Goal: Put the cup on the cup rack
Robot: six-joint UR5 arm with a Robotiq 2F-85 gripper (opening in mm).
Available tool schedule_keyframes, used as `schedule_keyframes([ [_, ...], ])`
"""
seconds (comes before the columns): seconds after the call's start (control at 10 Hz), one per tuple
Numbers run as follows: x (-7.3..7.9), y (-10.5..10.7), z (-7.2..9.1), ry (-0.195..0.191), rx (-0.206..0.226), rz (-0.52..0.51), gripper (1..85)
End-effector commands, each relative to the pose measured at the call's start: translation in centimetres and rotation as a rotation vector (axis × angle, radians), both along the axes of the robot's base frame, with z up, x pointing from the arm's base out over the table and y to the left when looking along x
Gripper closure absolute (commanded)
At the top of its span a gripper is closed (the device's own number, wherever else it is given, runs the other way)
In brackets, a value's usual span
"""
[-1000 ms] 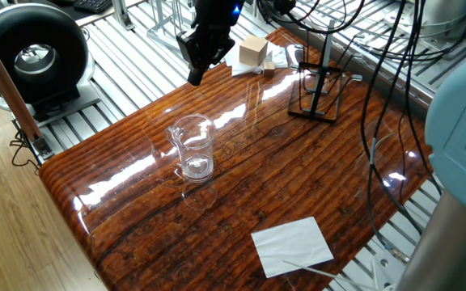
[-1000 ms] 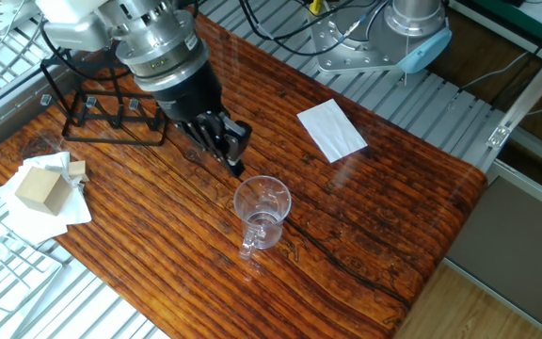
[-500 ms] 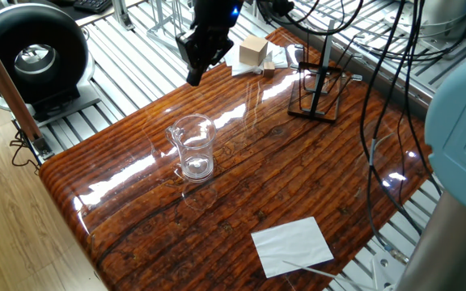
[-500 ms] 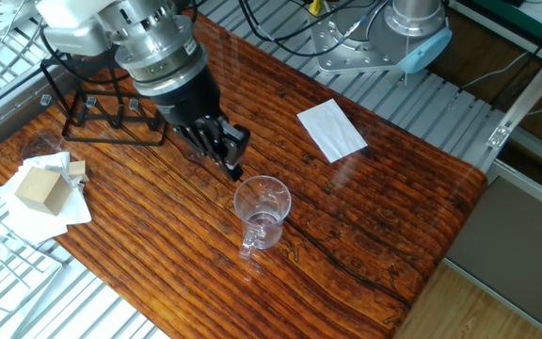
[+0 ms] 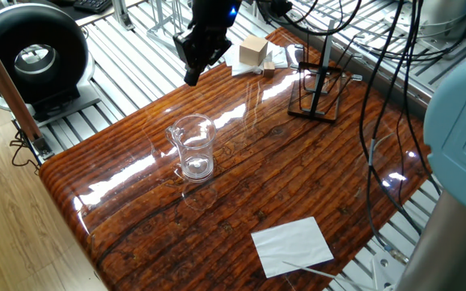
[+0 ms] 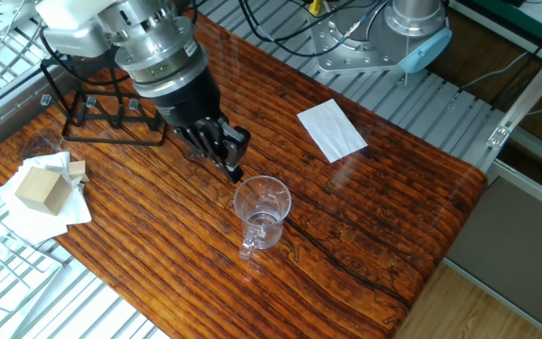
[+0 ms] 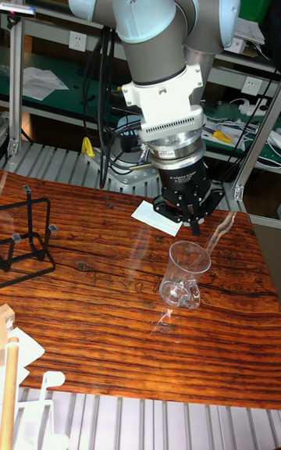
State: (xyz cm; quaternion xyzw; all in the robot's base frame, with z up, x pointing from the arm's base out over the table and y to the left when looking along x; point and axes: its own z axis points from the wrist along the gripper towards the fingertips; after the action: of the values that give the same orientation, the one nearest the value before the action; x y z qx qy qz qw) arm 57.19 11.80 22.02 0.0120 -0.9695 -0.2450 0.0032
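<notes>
The clear cup (image 5: 192,147) (image 6: 263,213) (image 7: 186,273) stands upright on the wooden table, with nothing holding it. My gripper (image 5: 192,78) (image 6: 234,170) (image 7: 193,224) hangs above the table a short way beyond the cup, toward the rack side. It points down, its fingers are shut together and it holds nothing. The black wire cup rack (image 5: 317,90) (image 6: 109,120) (image 7: 22,234) stands near the table's far edge with nothing on it, well away from the cup.
A wooden block (image 5: 252,50) (image 6: 40,186) lies on white paper near the rack. A white sheet (image 5: 292,245) (image 6: 331,130) rests at the opposite end of the table. Cables (image 5: 370,121) hang over one side, and a black round device (image 5: 35,48) sits off the table.
The gripper has stayed almost where it was. The cup and rack have not moved.
</notes>
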Motion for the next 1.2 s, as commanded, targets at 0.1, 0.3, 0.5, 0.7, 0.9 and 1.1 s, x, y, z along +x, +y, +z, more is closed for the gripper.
schedule_keyframes([
  [0.1,-2.3,1.6,1.3,0.069,0.076,0.060,84.7],
  [0.3,-4.7,1.8,1.8,0.121,0.099,0.153,84.7],
  [0.5,-6.2,-0.3,1.0,0.158,0.020,0.216,84.7],
  [0.7,-6.0,-1.3,0.4,0.158,-0.027,0.203,84.7],
  [0.9,-5.8,-1.2,0.4,0.156,-0.023,0.189,84.7],
  [1.1,-5.6,-1.2,0.4,0.160,-0.030,0.172,84.7],
])
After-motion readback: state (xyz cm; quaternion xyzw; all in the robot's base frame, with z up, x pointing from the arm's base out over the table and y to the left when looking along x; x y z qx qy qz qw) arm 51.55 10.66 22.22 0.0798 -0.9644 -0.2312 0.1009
